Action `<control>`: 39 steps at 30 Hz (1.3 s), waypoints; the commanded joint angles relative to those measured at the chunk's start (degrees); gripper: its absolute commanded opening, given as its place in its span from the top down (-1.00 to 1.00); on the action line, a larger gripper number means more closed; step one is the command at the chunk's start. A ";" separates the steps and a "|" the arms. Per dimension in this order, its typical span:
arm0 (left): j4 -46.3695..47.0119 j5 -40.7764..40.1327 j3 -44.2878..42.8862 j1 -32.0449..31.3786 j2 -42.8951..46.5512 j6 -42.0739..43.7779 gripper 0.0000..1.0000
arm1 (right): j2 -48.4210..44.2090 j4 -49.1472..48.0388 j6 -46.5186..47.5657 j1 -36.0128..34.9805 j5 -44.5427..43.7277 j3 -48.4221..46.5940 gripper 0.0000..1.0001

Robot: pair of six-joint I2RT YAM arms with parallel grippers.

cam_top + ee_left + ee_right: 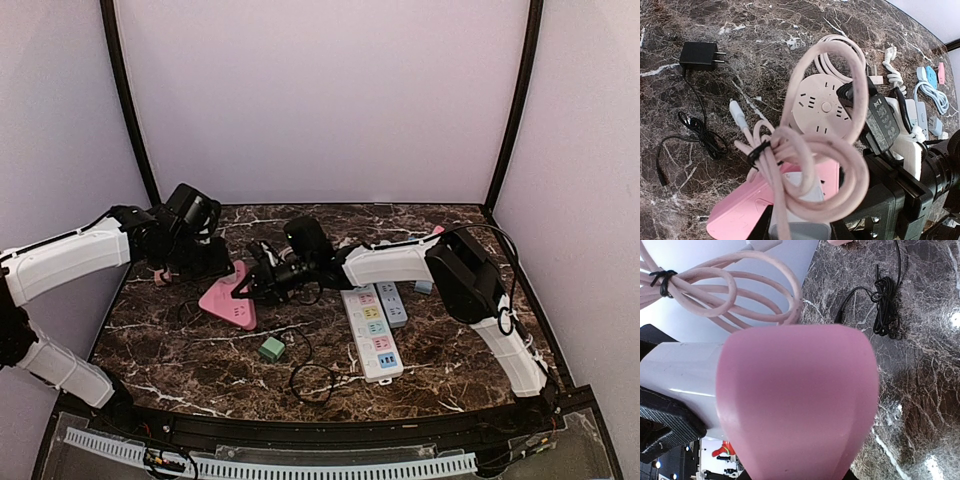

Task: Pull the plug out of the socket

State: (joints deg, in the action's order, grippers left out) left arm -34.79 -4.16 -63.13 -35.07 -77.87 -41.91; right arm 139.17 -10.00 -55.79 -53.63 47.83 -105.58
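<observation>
- The plug (800,227) is a white block seated in the pink socket (228,300), left of the middle of the surface (440,370). The main risk is that the whole socket comes along with the plug instead of the two parting. That would happen if the socket is not braced firmly enough.
- A pull off the pin axis could jam the pins or twist the plug out of the grip. The socket looks tilted, one end raised, so the axis is hard to judge.
- The socket is a smooth, rounded pink triangle, and such a shape could slide out of a pinch.
- The left fingers (760,234) stand on either side of the plug and look clamped on it. The right wrist view shows a black ribbed pad against its white side.
- The right fingers (256,285) reach the socket's right edge. The socket fills the right wrist view and hides them, but they are apart.
- A tied pink cord (815,150) loops over the plug and socket, between both arms. It could snag on a finger or drag during the pull.
- A round socket (822,107) lies just behind, and a black adapter (700,55) lies well apart, so neither is a likely obstacle.
</observation>
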 commanded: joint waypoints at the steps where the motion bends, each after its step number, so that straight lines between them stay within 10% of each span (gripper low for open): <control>1: 2.32 7.39 2.77 -0.32 4.25 1.31 1.00 | -0.28 -0.31 -1.09 1.86 -2.68 1.87 1.00; 10: -8.93 -0.68 -2.69 -0.17 1.89 2.43 1.00 | -1.82 -1.00 -0.17 1.81 -2.98 2.31 1.00; 39: -4.98 2.29 -0.64 15.42 1.59 3.52 0.98 | 2.88 2.26 -3.28 -0.87 1.48 -1.69 0.71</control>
State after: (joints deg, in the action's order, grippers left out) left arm -40.86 -3.03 -64.34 -20.10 -75.50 -39.44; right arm 140.75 -5.96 -57.91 -53.91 47.88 -106.17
